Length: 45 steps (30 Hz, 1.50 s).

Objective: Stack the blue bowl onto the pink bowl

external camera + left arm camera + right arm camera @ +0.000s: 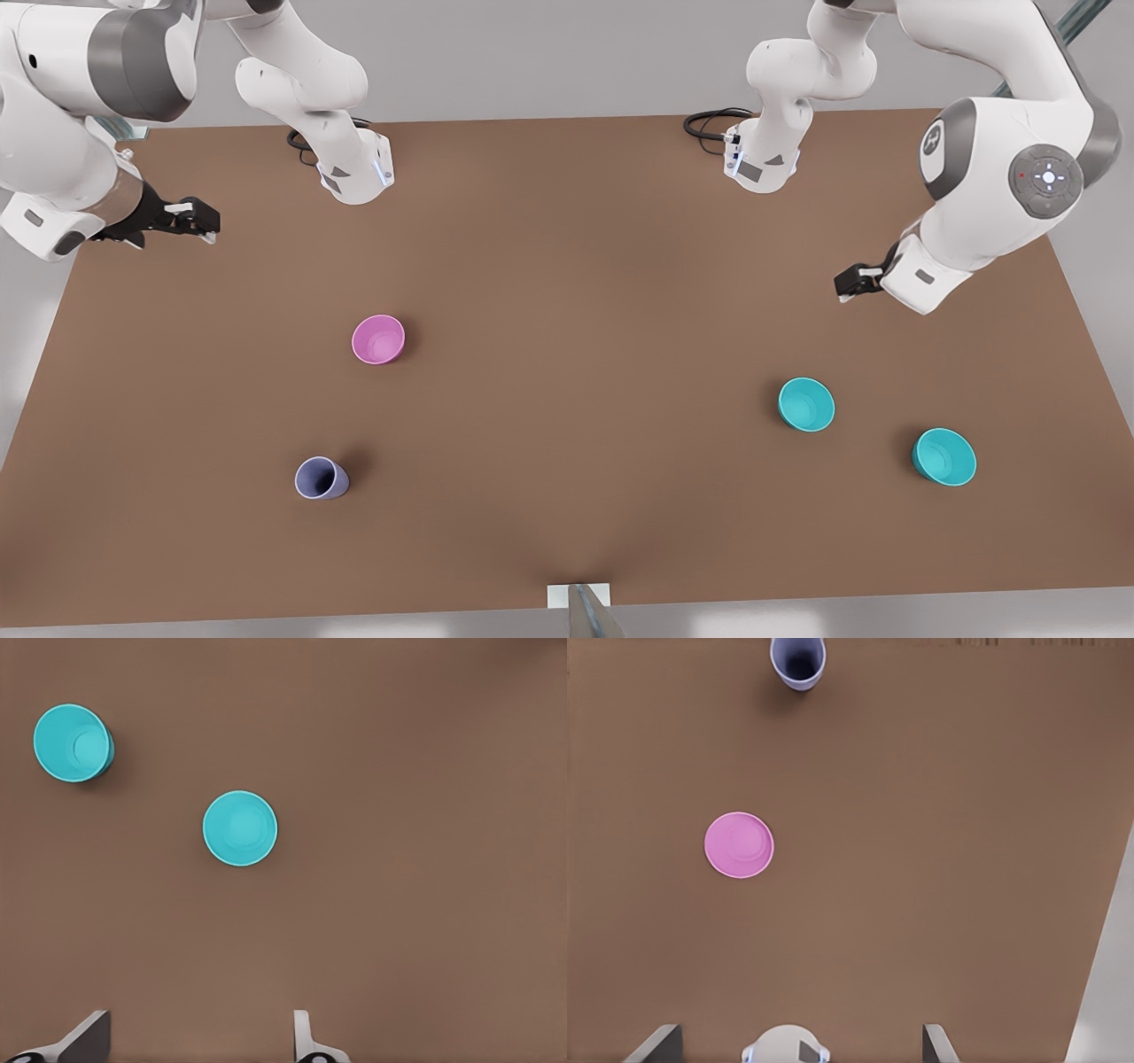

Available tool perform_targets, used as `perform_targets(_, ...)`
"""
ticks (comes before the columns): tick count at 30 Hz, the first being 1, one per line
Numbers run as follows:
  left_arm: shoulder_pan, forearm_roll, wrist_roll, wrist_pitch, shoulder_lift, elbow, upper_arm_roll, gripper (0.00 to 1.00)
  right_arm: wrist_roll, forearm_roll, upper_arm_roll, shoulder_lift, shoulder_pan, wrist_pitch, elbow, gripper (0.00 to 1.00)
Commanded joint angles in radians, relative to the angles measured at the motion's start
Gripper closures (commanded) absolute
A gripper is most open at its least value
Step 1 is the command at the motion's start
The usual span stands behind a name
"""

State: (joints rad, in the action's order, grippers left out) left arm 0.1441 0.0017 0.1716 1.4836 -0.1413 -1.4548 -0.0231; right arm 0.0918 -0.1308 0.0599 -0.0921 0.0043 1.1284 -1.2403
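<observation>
Reaching for a blue bowl comes first, so we would lower the left gripper, jaws spread and empty, over the nearer rim. It sits upright on the counter, a twin teal bowl beside it. The pink bowl stands well apart, below the waiting right gripper, its jaws spread too.

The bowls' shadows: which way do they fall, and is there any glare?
Front view: the pink bowl and the cup cast soft, short shadows toward the front view's right; no glare on the table. Left wrist view: a teal bowl shows a dark edge beside it.
</observation>
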Motion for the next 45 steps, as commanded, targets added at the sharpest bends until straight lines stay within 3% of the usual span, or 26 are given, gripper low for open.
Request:
perform_targets(1, -0.001, 0.0, 0.068, -0.009, -0.007, 0.001, 0.0, 0.0, 0.013, 0.003, 0.0, 0.0, -0.006, 0.004, -0.001, 0.0)
perform_targets(5, 0.0, -0.002, 0.058, -0.016, -0.006, 0.011, 0.005, 0.0, 0.071, 0.039, 0.001, -0.155, -0.11, 0.042, -0.056, 0.0)
perform_targets(10, 0.0, -0.002, 0.051, -0.042, -0.004, 0.011, 0.014, 0.0, 0.128, 0.12, 0.003, -0.129, -0.28, 0.5, -0.573, 0.0)
perform_targets(12, 0.0, -0.002, 0.052, -0.042, -0.003, 0.011, 0.017, 0.0, 0.12, 0.2, 0.008, -0.149, -0.262, 0.691, -0.694, 0.0)
perform_targets(22, 0.0, -0.003, 0.051, -0.04, -0.006, 0.019, 0.017, 0.0, 0.049, 0.431, 0.012, -0.176, -0.076, 1.202, -0.963, 0.0)
perform_targets(39, -0.001, -0.003, 0.055, -0.045, -0.014, 0.022, 0.017, 0.0, 0.074, 0.481, 0.021, -0.298, -0.035, 1.239, -0.998, 0.0)
perform_targets(41, -0.001, -0.003, 0.055, -0.048, -0.014, 0.022, 0.017, 0.0, 0.075, 0.481, 0.021, -0.296, -0.035, 1.232, -0.995, 0.44)
perform_targets(44, 0.0, -0.003, 0.055, -0.049, -0.012, 0.022, 0.017, 0.0, 0.075, 0.481, 0.023, -0.284, -0.04, 1.225, -0.989, 0.61)
perform_targets(45, -0.001, -0.003, 0.055, -0.049, -0.012, 0.022, 0.017, 0.0, 0.075, 0.481, 0.023, -0.284, -0.041, 1.219, -0.983, 0.71)
